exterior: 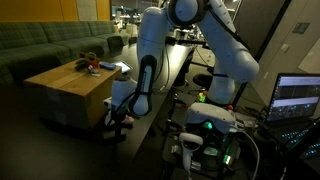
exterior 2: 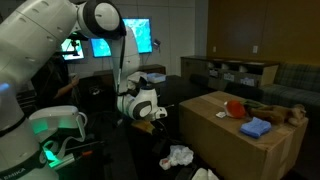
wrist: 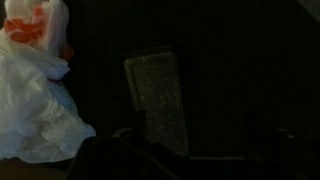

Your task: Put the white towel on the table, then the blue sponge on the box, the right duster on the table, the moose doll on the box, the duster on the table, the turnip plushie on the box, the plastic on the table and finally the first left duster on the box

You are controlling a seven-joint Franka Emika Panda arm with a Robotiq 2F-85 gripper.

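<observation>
Jaws' state indiscernible in darkness; grey pad (wrist: 157,100) straight ahead, white plastic (wrist: 35,95) leftward.

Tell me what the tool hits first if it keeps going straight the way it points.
Probably the grey pad, centred in the wrist view ahead of the tool; the white plastic bag lies off to one side. Depth is hard to judge in the dark.

In an exterior view, the box (exterior 2: 235,145) stands at the right. On it the sponge (exterior 2: 256,127) lies near the front and the moose doll (exterior 2: 283,113) lies behind. The plastic bag (exterior 2: 180,155) lies low, left of the box. In the wrist view, the plastic (wrist: 35,95) lies left of a flat pad (wrist: 158,100).
</observation>
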